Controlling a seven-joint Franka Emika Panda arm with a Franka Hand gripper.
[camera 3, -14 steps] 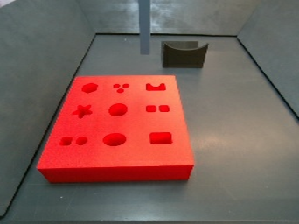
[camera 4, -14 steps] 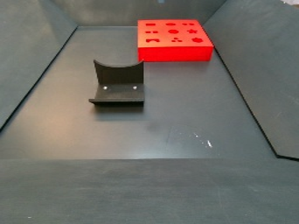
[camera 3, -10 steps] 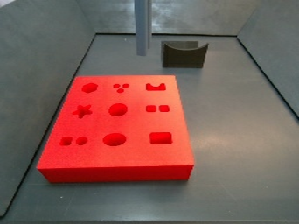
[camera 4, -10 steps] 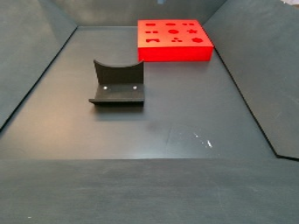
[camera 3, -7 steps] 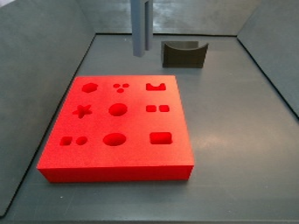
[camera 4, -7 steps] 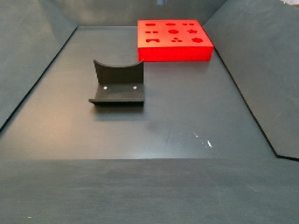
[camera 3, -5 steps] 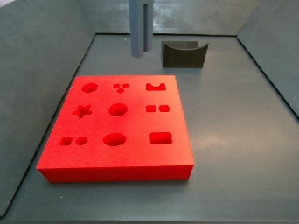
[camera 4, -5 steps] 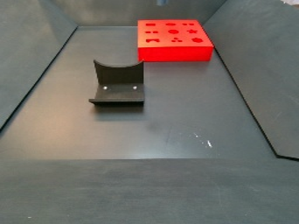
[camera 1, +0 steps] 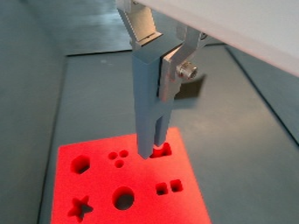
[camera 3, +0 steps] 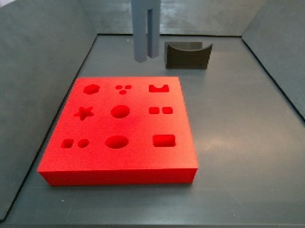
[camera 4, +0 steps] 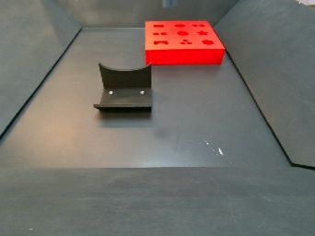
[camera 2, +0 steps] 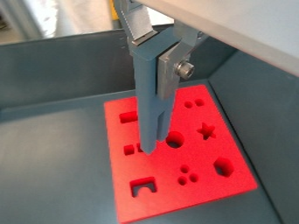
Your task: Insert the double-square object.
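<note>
My claw [camera 1: 158,44] is clamped on the double-square object [camera 1: 152,101], which hangs straight down from my fingers [camera 2: 183,59] in both wrist views. Its lower end sits above the red block [camera 1: 128,179]. The dark fixture [camera 3: 188,55] stands beyond the block, just beside the hanging peg in a side view.

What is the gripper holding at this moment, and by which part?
The gripper holds the double-square object by its upper end, jaws closed on it. The peg hangs upright above the red block, its lower tip free.
</note>
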